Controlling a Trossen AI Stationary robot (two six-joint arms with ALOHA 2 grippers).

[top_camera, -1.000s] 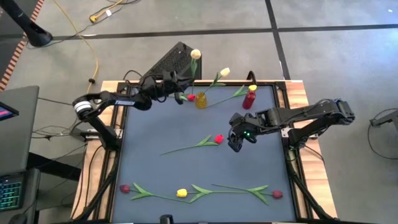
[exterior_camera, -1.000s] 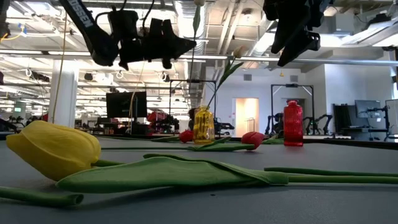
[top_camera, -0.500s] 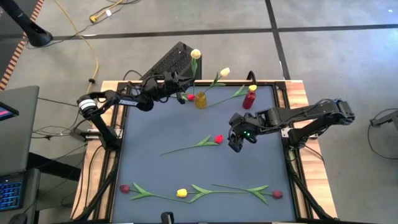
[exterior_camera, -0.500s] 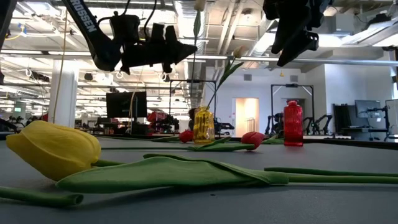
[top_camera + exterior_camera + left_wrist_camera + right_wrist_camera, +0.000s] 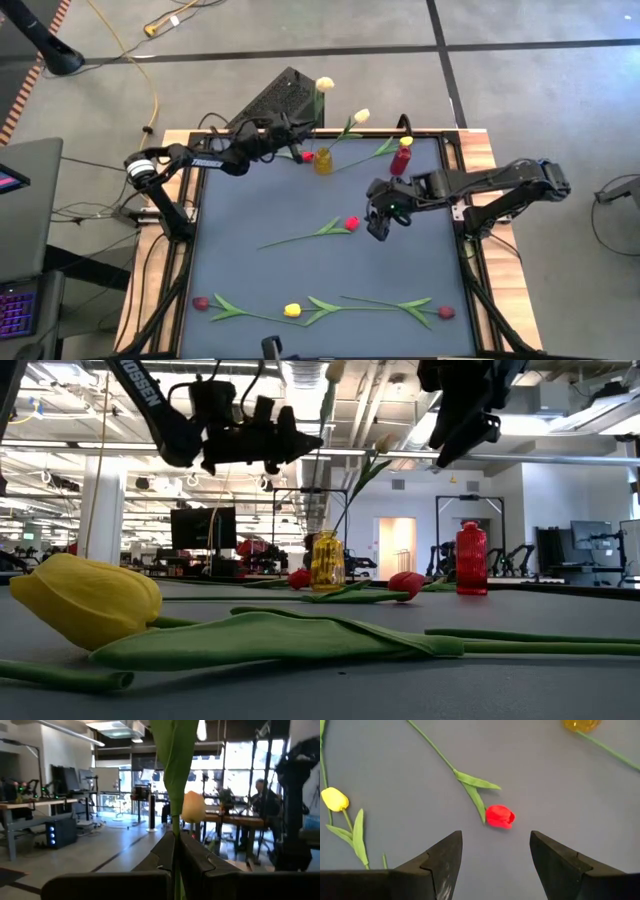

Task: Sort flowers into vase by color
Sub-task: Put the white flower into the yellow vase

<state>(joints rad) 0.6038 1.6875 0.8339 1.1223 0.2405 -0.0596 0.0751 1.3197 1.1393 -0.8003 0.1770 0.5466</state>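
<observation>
Red tulip (image 5: 351, 222): lies on the bench toward the front from the yellow vase (image 5: 323, 161), head beside the right tool (image 5: 378, 229).
Right tool: wide, empty; descend centred on the stem.
Left tool (image 5: 292, 139): clamped on a cream tulip (image 5: 325, 84); lower stem-first into yellow vase.

between the left gripper (image 5: 176, 857) fingers, the flower stem (image 5: 176, 795) runs off the frame's top; its head is unseen there.
</observation>
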